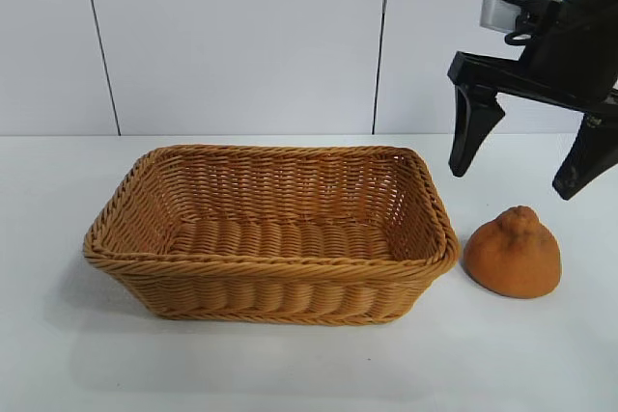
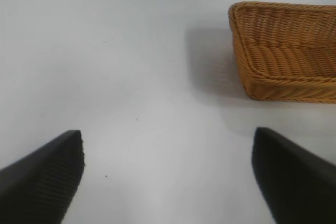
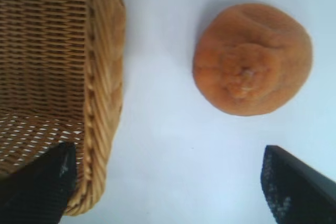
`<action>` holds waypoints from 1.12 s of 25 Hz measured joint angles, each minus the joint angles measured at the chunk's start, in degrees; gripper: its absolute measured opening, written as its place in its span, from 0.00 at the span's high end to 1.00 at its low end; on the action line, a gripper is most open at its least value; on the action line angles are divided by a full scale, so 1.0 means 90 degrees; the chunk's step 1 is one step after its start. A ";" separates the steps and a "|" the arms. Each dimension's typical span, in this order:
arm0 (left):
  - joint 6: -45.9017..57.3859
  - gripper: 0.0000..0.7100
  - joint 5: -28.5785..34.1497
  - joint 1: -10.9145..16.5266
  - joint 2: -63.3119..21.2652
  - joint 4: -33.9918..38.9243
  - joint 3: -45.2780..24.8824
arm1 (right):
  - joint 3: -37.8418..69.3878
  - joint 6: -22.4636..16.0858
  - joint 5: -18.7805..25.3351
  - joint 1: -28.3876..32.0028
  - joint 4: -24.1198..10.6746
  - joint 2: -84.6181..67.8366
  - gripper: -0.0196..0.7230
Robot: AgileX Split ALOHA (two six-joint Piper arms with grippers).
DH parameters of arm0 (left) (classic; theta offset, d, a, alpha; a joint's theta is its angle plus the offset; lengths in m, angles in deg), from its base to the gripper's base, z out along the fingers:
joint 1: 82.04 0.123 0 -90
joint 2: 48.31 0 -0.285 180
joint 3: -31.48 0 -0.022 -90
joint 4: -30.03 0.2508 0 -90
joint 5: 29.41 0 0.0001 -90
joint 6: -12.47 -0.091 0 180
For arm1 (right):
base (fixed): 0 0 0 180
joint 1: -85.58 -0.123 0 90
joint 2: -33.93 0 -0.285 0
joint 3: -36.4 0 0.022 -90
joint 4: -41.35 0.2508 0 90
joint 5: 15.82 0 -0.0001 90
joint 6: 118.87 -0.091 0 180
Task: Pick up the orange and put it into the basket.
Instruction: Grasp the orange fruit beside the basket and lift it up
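Looking at the exterior view, we see the orange (image 1: 513,253) sitting knob-up on the white table (image 1: 290,364), toward the right edge, just beside the basket (image 1: 270,238) but not touching it. The basket sits mid-table, nothing visible in it; its near inner wall is hidden behind its own rim.

We see the right gripper (image 1: 521,176) hanging above and slightly behind the orange, pointing steeply down, jaws spread wide, nothing between them, well clear of the fruit. The arm above it is cut off by the top right corner of the view.

In the right wrist view we look down on the orange (image 3: 252,59) with bare table all round it; one fingertip (image 3: 294,190) is over the table, the other overlaps the basket's (image 3: 102,77) end wall and rim, and we cannot tell whether it touches. Only that end of the basket shows.

The left gripper (image 2: 168,177) appears only in its own wrist view: two dark fingertips set wide apart, empty, over bare table toward the left edge, cut off by the frame. One corner of the basket (image 2: 283,56) shows farther off. The left arm is out of the exterior view.
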 joint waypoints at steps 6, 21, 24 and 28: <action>0.0000 0.13 0.0000 0.0000 0.0000 0.0000 0.0000 | -0.0002 -0.0124 -0.0230 0.0535 0.0015 0.0057 0.10; 0.0000 0.13 0.0000 0.0000 0.0000 0.0000 0.0000 | -0.0007 0.0000 -0.1205 0.0715 0.0370 0.1547 0.10; 0.0000 0.13 0.0000 0.0000 0.0000 0.0000 0.0000 | 0.0000 -0.0059 -0.1286 0.0715 0.0370 0.1744 0.10; 0.0000 0.13 0.0000 0.0000 0.0000 0.0000 0.0000 | 0.0000 -0.0091 -0.1311 0.0715 0.0370 0.1758 0.38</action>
